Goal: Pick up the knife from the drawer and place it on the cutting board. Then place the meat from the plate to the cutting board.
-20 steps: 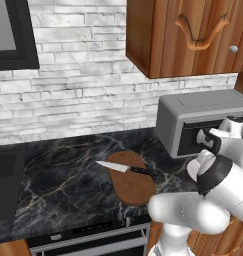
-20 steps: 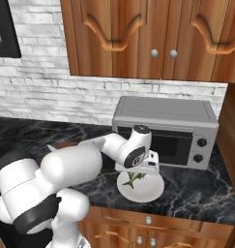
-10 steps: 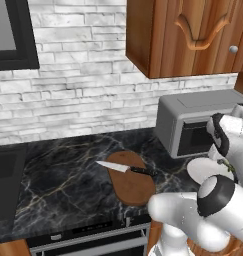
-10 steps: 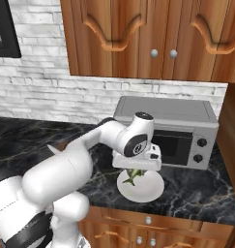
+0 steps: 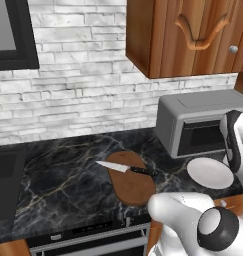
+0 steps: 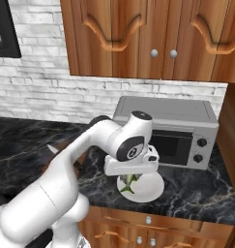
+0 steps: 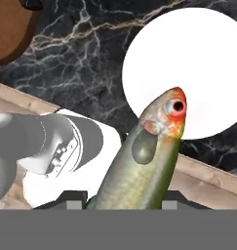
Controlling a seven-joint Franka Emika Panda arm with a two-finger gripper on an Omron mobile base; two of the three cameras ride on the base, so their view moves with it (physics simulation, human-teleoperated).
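Knife (image 5: 124, 168) lies flat across the cutting board (image 5: 131, 179), left base view: silver blade pointing to 10 o'clock and overhanging the board's edge, black handle at 4 o'clock on the wood. Board sits on the dark marble counter (image 5: 63, 175), approx. centre of that view.

Plate (image 5: 210, 173), small, round, white, is at 3 o'clock from the board, on the counter just in front of the grey microwave (image 5: 198, 122). Its top looks bare in left base view.

Meat is a small fish (image 7: 147, 161), greenish-cream body w/ orange-red head. In hand view it rises from the bottom edge toward 1 o'clock, head overlapping the plate's (image 7: 193, 63) lower rim in the picture. In right base view the fish (image 6: 130, 181) hangs under the gripper (image 6: 132, 177), above the plate (image 6: 147, 188), clear of it as far as I can tell. Jaws narrow, closed on the fish's body; finger tips themselves mostly hidden behind it.

Arm reaches from lower left of right base view, wrist in front of the microwave (image 6: 173, 127). Board corner (image 7: 10, 34) shows at 10 o'clock in hand view, well apart from the plate.

Wooden wall cabinets (image 6: 153, 36) w/ round silver knobs overhead; white brick wall (image 5: 68, 100) behind.
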